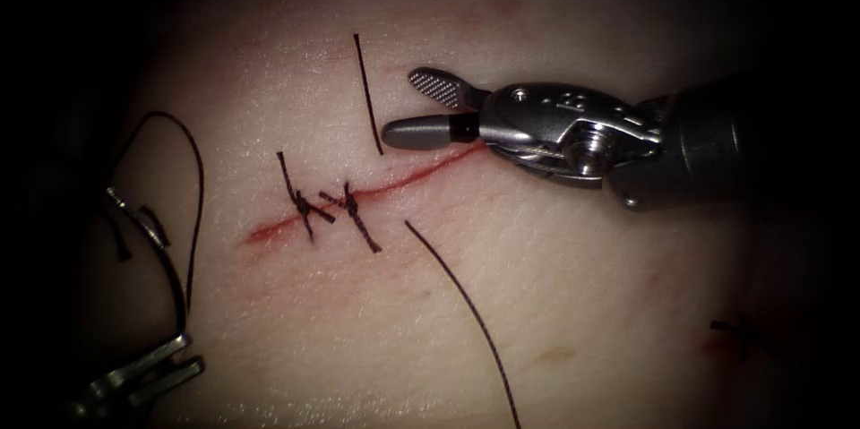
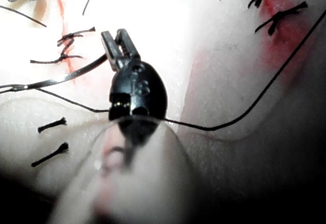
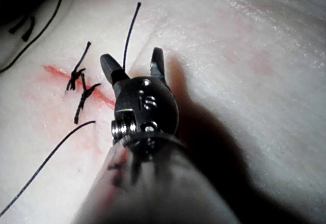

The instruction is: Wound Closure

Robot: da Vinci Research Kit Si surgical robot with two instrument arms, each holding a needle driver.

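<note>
The cut (image 1: 376, 189) runs as a thin red line across the pale tissue (image 1: 573, 304), from about 8 o'clock up toward 2 o'clock, with two dark knotted stitches (image 1: 327, 205) crossing its left half. Thread (image 1: 466, 313) leaves the tissue just below the cut and trails off toward 5 o'clock; another strand (image 1: 367, 93) stands above the cut at 12 o'clock. The needle (image 1: 152, 241) lies left of the cut, outside the tissue, partly lost in shadow. The left tool (image 1: 184, 353) at 8 o'clock is clenched on the needle's lower end. The right tool (image 1: 399, 107) hovers above the cut, jaws spread wide, holding nothing.
</note>
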